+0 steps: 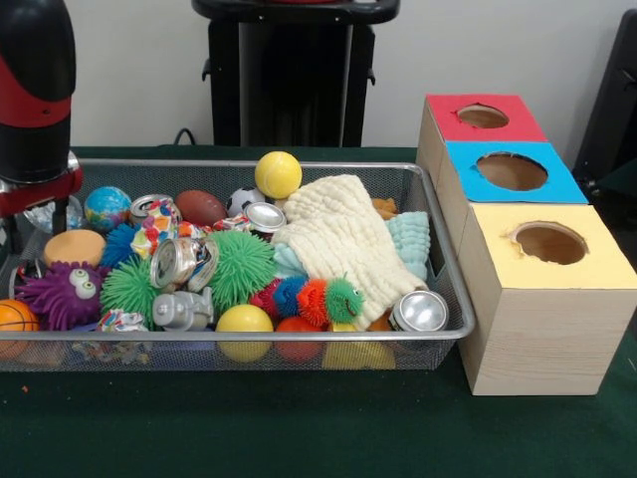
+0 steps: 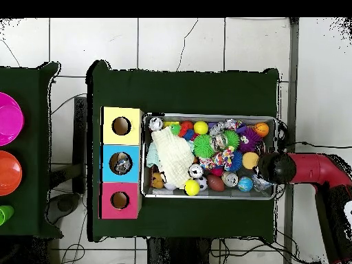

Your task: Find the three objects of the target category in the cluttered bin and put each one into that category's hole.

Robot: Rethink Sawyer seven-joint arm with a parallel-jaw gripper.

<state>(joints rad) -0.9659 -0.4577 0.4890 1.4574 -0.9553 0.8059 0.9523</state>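
Observation:
A wire mesh bin (image 1: pixel 453 299) holds a jumble of toys. Crushed silver cans lie at the middle left (image 1: pixel 182 261), the front right corner (image 1: pixel 419 311) and the back (image 1: pixel 264 216). Balls include a yellow one (image 1: pixel 278 174) on the far rim side and another (image 1: pixel 244 321) at the front. A cream cloth (image 1: pixel 338 234) covers the right half, with a pale blue cloth (image 1: pixel 409 239) beside it. Red (image 1: pixel 483 117), blue (image 1: pixel 512 171) and yellow (image 1: pixel 549 242) boxes with round holes stand right of the bin. My gripper (image 1: pixel 38 184) (image 2: pixel 275 167) hangs over the bin's left end, largely hidden by the arm.
Spiky green (image 1: pixel 242 264) and purple (image 1: pixel 60 294) toys, a brown football (image 1: pixel 200 207) and a basketball (image 1: pixel 15 319) crowd the bin's left half. In the overhead view, pink (image 2: pixel 8 118) and orange (image 2: pixel 7 172) plates sit on a separate table beyond the boxes.

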